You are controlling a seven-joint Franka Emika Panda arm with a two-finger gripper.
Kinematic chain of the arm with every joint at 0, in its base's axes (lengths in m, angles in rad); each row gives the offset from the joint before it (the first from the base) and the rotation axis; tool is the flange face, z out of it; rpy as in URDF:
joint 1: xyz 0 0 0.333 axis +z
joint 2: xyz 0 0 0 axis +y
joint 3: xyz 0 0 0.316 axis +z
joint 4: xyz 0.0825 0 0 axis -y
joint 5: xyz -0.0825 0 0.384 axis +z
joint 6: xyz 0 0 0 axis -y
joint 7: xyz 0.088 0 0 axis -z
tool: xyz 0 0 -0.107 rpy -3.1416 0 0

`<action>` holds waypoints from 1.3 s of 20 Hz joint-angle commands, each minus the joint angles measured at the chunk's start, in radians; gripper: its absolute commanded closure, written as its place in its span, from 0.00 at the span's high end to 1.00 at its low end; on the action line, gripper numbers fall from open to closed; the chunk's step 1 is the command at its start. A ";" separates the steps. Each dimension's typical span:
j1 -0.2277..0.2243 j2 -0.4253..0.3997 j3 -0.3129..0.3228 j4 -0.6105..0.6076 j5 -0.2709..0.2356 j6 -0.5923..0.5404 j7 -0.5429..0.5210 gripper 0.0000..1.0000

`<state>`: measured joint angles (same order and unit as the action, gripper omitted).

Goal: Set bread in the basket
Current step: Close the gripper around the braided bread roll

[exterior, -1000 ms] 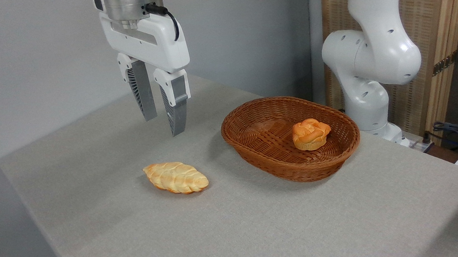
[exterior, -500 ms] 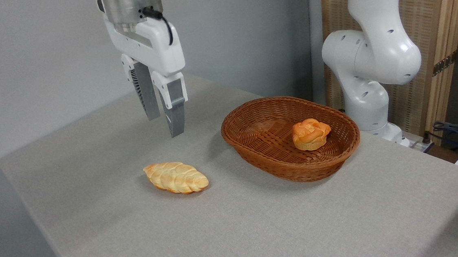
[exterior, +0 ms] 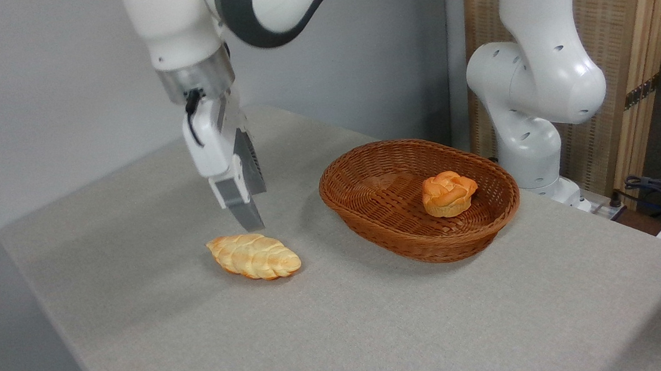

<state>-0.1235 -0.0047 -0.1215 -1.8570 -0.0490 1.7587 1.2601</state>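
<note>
We see a grey worktop carrying everything. The arm stands at its far right corner, and its wrist has swung since a second ago: the tool has dropped lower and turned, so we now view it edge-on. We judge this as lining the fingers up across the loaf before the descent; the pick is near but not begun.

The basket sits right of the middle, toward the far edge, with a bun already resting inside on its right half. The bread lies flat on the worktop left of the basket, nearer the front edge, well apart from the basket's rim and unmoved.

The tool hangs just above and behind the bread, its tips not touching it. With one finger hiding the other, we cannot tell whether the fingers are spread or together; it holds nothing.
</note>
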 commanded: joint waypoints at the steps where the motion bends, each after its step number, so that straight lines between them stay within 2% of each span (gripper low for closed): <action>1: -0.013 0.055 0.003 -0.002 -0.003 0.065 0.143 1.00; 5: -0.036 0.129 -0.004 -0.002 0.001 0.133 0.211 1.00; 13: -0.042 0.170 -0.004 -0.001 0.003 0.139 0.246 1.00; 14: -0.042 0.173 -0.004 -0.001 0.012 0.140 0.251 1.00; 16: -0.042 0.175 -0.015 -0.001 0.076 0.140 0.258 1.00; 21: -0.042 0.190 -0.027 -0.001 0.084 0.140 0.260 1.00; 22: -0.042 0.190 -0.027 -0.001 0.084 0.139 0.260 0.95; 23: -0.042 0.190 -0.027 -0.001 0.084 0.139 0.260 0.81; 25: -0.042 0.189 -0.027 -0.001 0.086 0.130 0.262 0.47; 26: -0.042 0.189 -0.027 -0.001 0.086 0.128 0.262 0.39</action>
<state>-0.1653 0.1776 -0.1505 -1.8636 0.0187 1.8813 1.5052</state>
